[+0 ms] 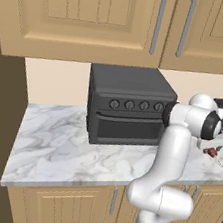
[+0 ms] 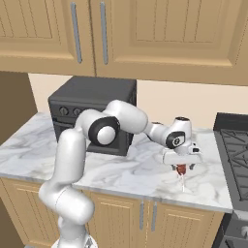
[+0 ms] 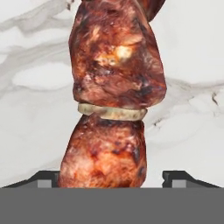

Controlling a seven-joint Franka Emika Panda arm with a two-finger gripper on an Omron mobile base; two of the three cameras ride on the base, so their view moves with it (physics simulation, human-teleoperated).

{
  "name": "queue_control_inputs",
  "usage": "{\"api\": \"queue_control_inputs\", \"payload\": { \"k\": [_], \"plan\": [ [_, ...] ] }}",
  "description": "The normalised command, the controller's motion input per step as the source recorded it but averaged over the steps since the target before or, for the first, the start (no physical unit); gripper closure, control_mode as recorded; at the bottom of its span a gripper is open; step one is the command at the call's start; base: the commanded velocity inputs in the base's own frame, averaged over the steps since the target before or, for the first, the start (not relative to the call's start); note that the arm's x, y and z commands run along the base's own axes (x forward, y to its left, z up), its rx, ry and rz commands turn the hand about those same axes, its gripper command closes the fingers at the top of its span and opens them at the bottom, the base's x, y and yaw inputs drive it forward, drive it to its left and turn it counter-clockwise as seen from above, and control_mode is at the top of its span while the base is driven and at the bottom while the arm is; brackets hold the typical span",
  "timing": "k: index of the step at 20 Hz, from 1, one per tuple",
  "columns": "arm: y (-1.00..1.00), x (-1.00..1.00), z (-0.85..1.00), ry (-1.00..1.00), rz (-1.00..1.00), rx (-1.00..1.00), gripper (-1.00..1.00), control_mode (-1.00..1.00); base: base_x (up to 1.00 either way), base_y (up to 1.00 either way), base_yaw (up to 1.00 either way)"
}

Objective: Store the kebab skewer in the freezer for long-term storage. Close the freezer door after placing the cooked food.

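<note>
Right base view: marble counter [image 2: 121,174] under cabinets [image 2: 160,34]

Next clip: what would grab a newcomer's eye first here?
The white arm stretches across the marble counter, its gripper lowered over the kebab skewer lying near the counter's front edge. In the hand view the red-brown meat sits between the fingertips. Behind stands the black countertop oven.
</note>
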Motion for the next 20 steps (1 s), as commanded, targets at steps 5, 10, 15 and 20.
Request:
{"api": "queue_control_inputs", "payload": {
  "k": [5, 10, 15, 20],
  "plan": [
    [0.00, 0.00, -0.23, 0.00, 0.00, 0.00, 1.00, -1.00, 0.00, 0.00, 0.00],
    [0.02, 0.04, -0.14, -0.01, 0.00, 0.00, 1.00, -1.00, 0.00, 0.00, 0.00],
    [0.34, 0.03, -0.03, -0.07, -0.03, 0.00, 1.00, -1.00, 0.00, 0.00, 0.00],
    [0.39, 0.00, 0.04, -0.03, -0.18, 0.00, 1.00, -1.00, 0.00, 0.00, 0.00]
  ]
}}
